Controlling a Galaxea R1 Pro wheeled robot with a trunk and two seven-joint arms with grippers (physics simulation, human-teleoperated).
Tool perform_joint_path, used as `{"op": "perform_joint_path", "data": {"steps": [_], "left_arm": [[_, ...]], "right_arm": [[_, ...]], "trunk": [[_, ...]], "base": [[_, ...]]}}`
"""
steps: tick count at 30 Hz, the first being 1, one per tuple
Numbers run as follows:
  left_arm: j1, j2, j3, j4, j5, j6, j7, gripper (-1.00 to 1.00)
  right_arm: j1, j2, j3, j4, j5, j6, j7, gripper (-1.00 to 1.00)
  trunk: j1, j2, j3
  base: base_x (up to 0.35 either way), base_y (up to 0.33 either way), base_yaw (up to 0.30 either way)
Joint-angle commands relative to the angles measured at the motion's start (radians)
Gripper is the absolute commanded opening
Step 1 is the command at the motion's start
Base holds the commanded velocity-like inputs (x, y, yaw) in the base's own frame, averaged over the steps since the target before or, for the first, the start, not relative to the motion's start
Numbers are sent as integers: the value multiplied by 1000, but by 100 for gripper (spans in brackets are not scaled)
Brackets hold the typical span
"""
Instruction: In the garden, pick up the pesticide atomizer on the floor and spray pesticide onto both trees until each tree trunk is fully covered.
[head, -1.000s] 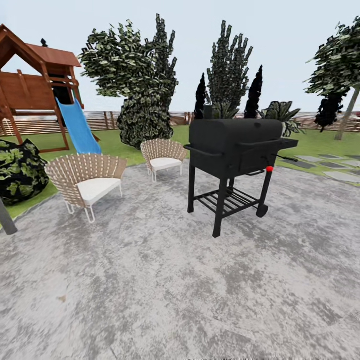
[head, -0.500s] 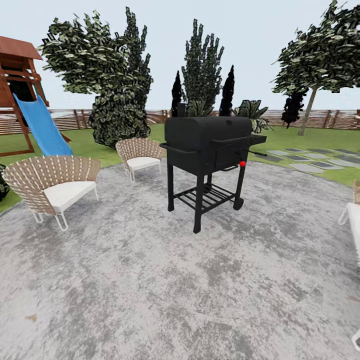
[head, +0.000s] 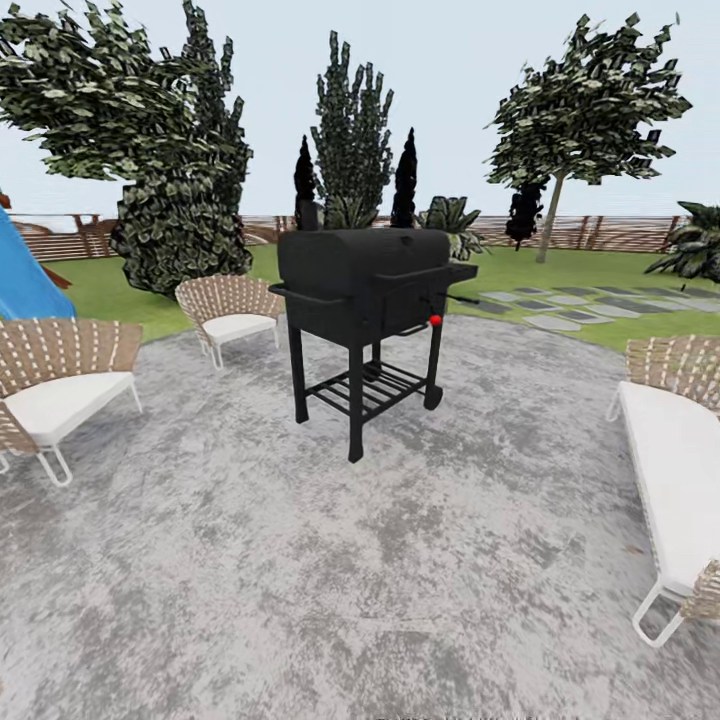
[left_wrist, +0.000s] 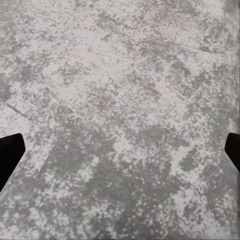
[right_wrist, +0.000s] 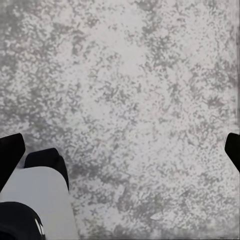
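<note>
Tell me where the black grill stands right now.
In the head view, the black grill stands mid-patio, right of a wicker chair.

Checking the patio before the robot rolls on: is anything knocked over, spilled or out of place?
Nothing stands out. The black grill stands upright on the grey patio, and the wicker chairs around it sit on their legs. No spills show.

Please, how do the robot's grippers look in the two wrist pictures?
Little of them shows. The left gripper appears as two plain black finger tips at opposite edges; the right gripper looks the same. No cables or markings are visible on them.
</note>
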Motion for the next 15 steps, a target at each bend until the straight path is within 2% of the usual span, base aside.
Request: {"op": "perform_joint_path", "data": {"steps": [1,15], "left_arm": [[0,0,0,0,0,0,0,100],[0,0,0,0,0,0,0,100]], "right_arm": [[0,0,0,0,0,0,0,100],[0,0,-1,0,-5,0,0,100]], "trunk": [[0,0,-1],[0,0,-11]], "base": [[0,0,-300],[0,0,-300]]}}
